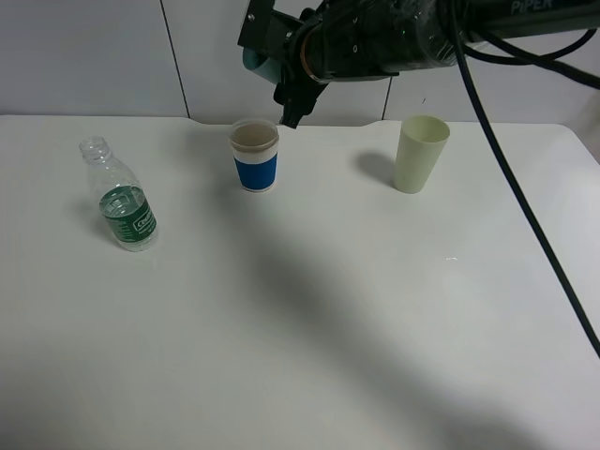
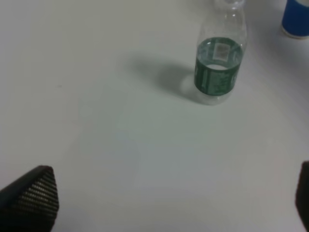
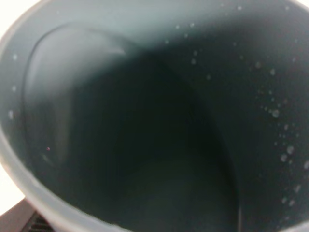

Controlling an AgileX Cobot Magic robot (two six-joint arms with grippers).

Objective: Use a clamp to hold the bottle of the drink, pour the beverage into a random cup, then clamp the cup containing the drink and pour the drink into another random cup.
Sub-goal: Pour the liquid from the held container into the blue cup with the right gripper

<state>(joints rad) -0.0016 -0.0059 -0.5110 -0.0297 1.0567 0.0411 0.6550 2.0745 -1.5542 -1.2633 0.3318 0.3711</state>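
Jaws pinching the teal cup (image 3: 145, 121), my right gripper (image 1: 283, 94) tips it over the white cup (image 1: 255, 161) to pour; left gripper (image 2: 169, 198) hangs spread

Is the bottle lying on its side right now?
No, the bottle stands upright on the table, well apart from the blue-banded cup.

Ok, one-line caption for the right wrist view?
Close-up into the plain matte teal tumbler, its dark interior filling the frame, droplets speckling the inner wall.
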